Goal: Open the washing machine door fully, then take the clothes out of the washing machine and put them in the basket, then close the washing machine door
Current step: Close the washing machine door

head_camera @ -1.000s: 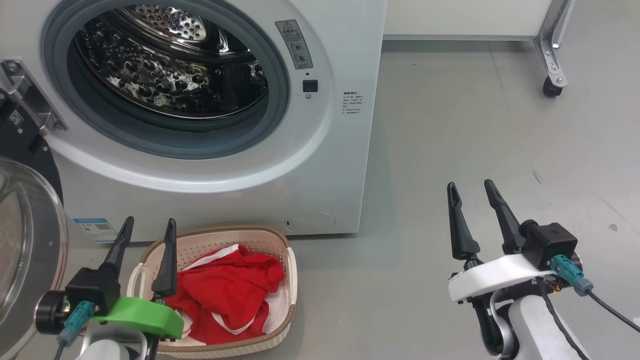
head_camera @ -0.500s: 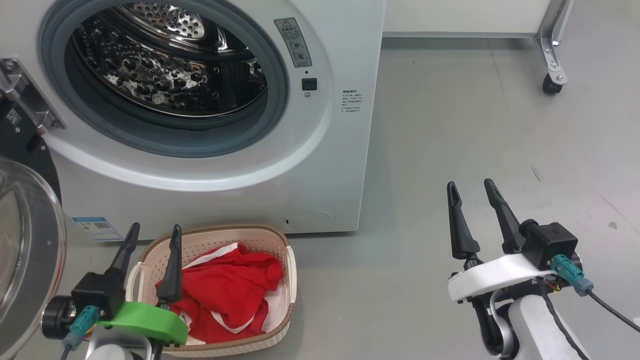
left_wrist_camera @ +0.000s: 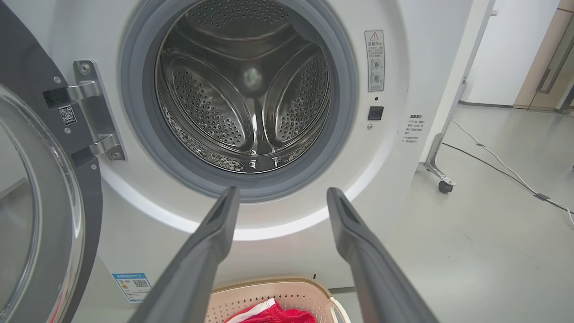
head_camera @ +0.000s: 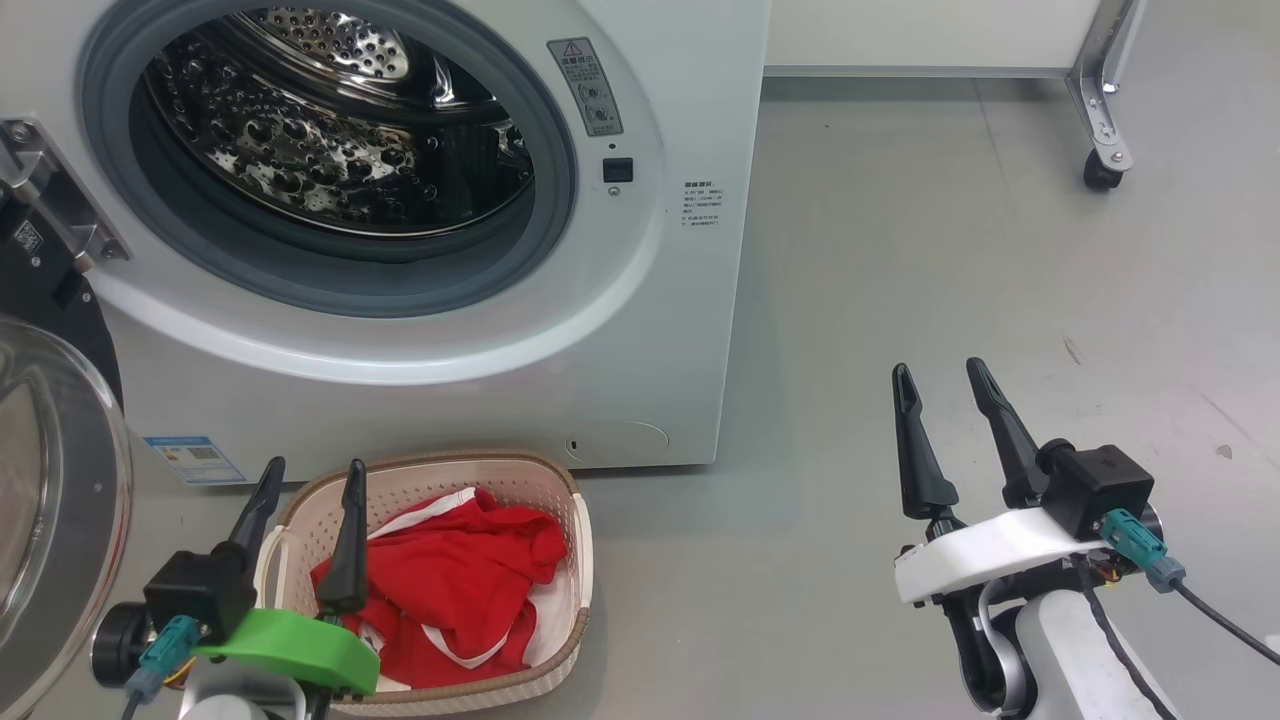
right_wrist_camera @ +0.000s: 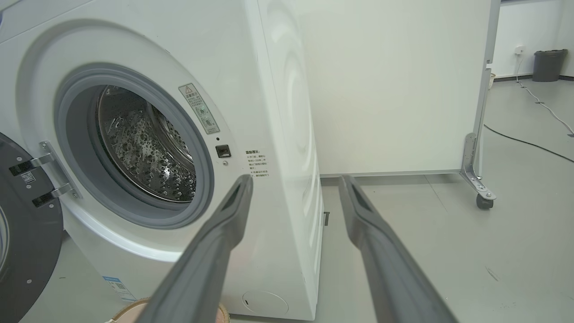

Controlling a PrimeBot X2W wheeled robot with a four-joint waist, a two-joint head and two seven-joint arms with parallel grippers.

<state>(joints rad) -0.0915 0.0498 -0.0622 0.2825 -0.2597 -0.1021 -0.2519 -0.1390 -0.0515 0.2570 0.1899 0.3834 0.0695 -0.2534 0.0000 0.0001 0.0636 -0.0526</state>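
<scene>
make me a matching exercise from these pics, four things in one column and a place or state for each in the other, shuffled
Column one
1 washing machine door
2 clothes
3 drum
4 right gripper

Column two
a lying in the basket
b swung wide open
c jaws apart, nothing between them
d bare steel, no fabric seen inside

Pairs: 1-b, 2-a, 3-d, 4-c
</scene>
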